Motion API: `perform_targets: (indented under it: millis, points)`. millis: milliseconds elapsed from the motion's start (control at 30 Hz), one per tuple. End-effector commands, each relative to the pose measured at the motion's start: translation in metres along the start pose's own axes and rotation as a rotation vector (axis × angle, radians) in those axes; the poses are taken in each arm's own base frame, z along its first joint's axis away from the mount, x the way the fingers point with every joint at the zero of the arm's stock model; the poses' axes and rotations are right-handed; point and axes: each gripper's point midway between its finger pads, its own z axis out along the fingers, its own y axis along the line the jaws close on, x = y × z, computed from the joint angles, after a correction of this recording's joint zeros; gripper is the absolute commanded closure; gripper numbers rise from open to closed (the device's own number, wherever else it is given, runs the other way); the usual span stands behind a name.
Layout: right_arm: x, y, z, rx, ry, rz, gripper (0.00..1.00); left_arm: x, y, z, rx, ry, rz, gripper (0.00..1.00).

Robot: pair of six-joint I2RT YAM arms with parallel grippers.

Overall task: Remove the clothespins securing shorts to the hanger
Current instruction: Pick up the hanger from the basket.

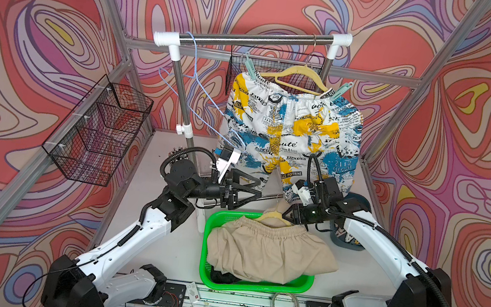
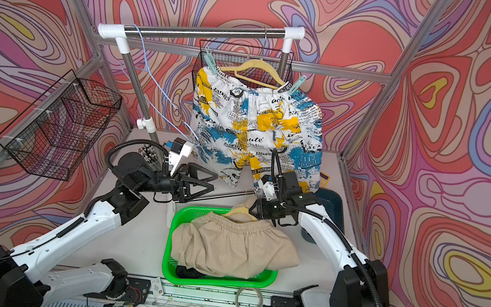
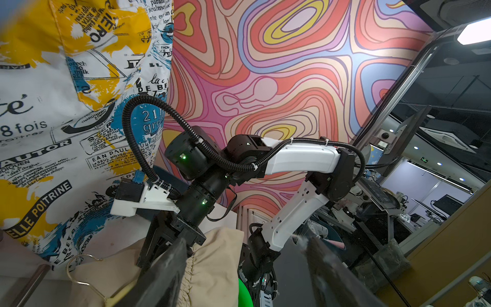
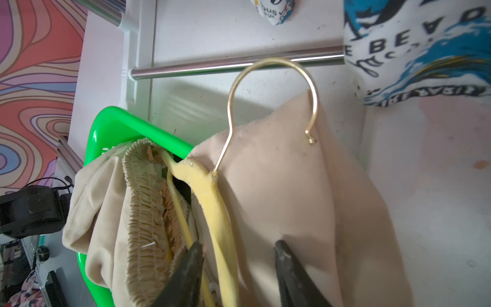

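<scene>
The printed shorts (image 1: 290,124) (image 2: 258,123) hang from a yellow hanger (image 1: 298,70) on the rack rail. One mint-green clothespin (image 1: 249,65) (image 2: 211,61) pins the left end and another (image 1: 341,91) (image 2: 296,86) pins the right. Beige shorts (image 1: 269,252) (image 4: 279,186) lie in the green basket (image 1: 254,287) over black shorts (image 1: 220,276), on a second yellow hanger (image 4: 212,191). My right gripper (image 1: 286,214) (image 4: 237,243) is open, its jaws standing either side of that hanger's arm without touching it. My left gripper (image 1: 260,188) (image 3: 247,255) is open and empty, high above the basket's far left corner.
A black wire basket (image 1: 100,130) hangs on the left frame and another (image 1: 279,67) behind the rail. A blue wire hanger (image 1: 190,71) dangles by the rack post. A dark blue bin (image 1: 349,240) sits behind my right arm. A tape roll (image 1: 284,306) lies at the front edge.
</scene>
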Motion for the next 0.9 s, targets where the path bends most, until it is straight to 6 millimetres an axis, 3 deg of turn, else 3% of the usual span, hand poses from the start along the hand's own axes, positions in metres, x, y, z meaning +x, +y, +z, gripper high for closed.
perform_targets:
  millis: [0,133,267,467,633,767,867]
  points:
    - [0.001,0.014,0.003,-0.084,-0.003,-0.037,0.56,-0.004,-0.005,-0.003,0.004,-0.005,0.036,0.26]
    - [0.006,0.027,0.001,-0.160,0.007,-0.051,0.62,-0.003,-0.005,-0.003,0.003,-0.002,0.038,0.26]
    - [0.008,0.041,-0.006,-0.220,-0.005,-0.073,0.74,-0.003,-0.005,-0.003,0.003,-0.001,0.040,0.26]
    - [0.019,0.045,-0.004,-0.222,0.034,-0.089,0.73,-0.003,-0.005,-0.003,0.003,-0.001,0.042,0.26]
    - [0.026,0.063,0.005,-0.250,0.073,-0.148,0.78,-0.003,-0.005,-0.004,-0.004,-0.002,0.041,0.26]
    - [0.021,0.064,0.005,-0.218,0.069,-0.171,0.99,-0.002,-0.004,-0.004,-0.009,0.006,0.045,0.26]
    - [0.010,0.069,-0.004,-0.207,0.029,-0.191,1.00,0.001,-0.003,-0.005,-0.017,0.021,0.044,0.26]
